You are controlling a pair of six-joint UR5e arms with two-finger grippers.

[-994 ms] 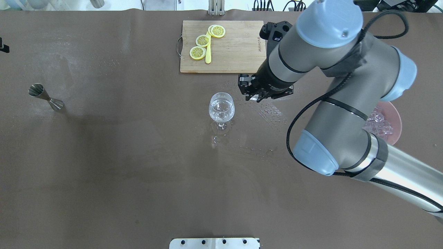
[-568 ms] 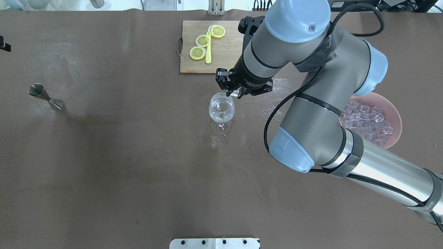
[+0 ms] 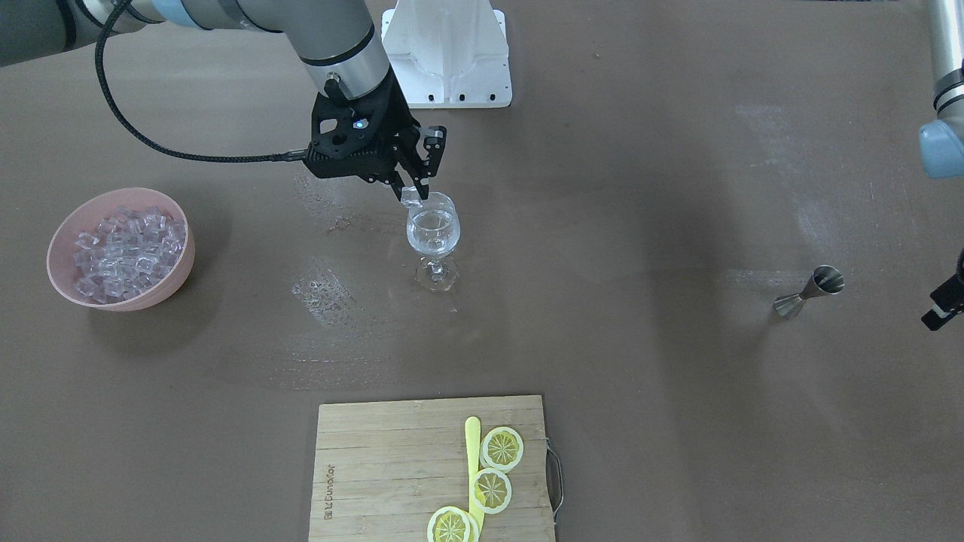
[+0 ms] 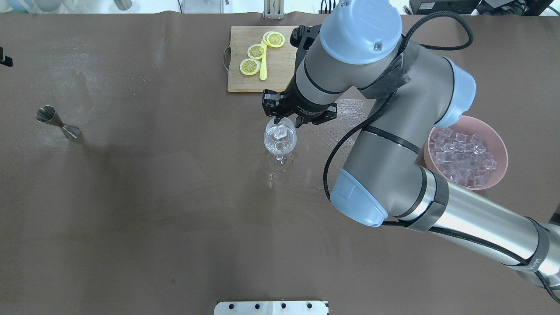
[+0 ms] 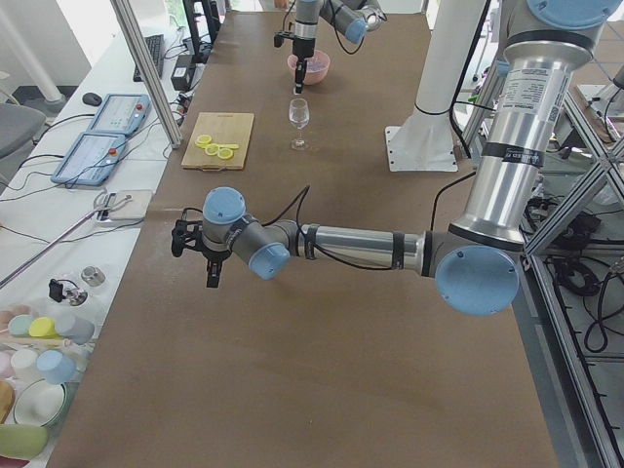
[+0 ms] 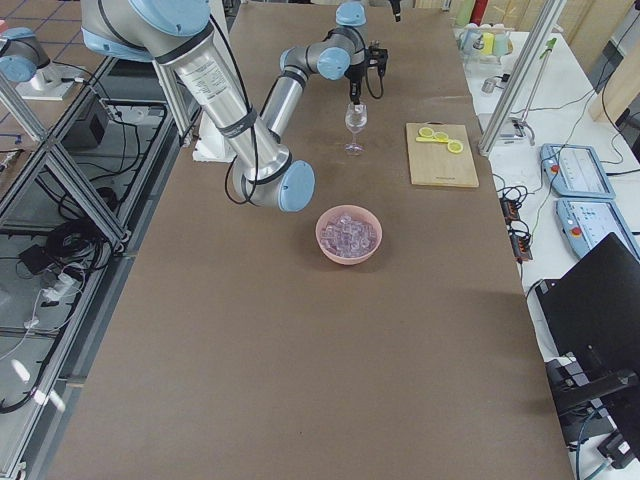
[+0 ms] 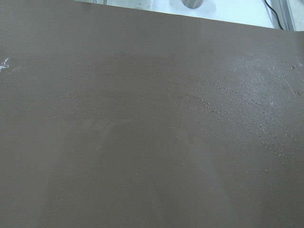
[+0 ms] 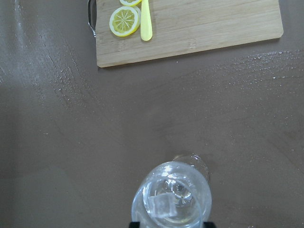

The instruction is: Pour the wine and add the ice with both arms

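Note:
A wine glass [image 4: 280, 140] stands mid-table with clear wine [image 3: 431, 235] in its bowl. My right gripper [image 4: 286, 123] hangs just over the glass's rim, and its jaws look open. One ice cube [image 4: 282, 130] sits just below the fingertips at the glass's mouth. It also shows in the right wrist view [image 8: 163, 206], apart from the fingertips. More ice [image 4: 459, 151] fills a pink bowl [image 4: 491, 127]. My left gripper [image 3: 941, 305] is far off beside a steel jigger [image 4: 57, 122]. I cannot tell whether its jaws are open.
A wooden cutting board [image 4: 297, 70] with lemon slices [image 4: 256, 51] and a yellow knife lies behind the glass. Water drops wet the table around the glass [image 3: 324, 290]. The white pedestal [image 3: 448, 56] stands at the robot's side.
My right arm has moved left from beside the wine glass to over it, carrying an ice cube. The cube now sits below the fingertips, at the glass's mouth.

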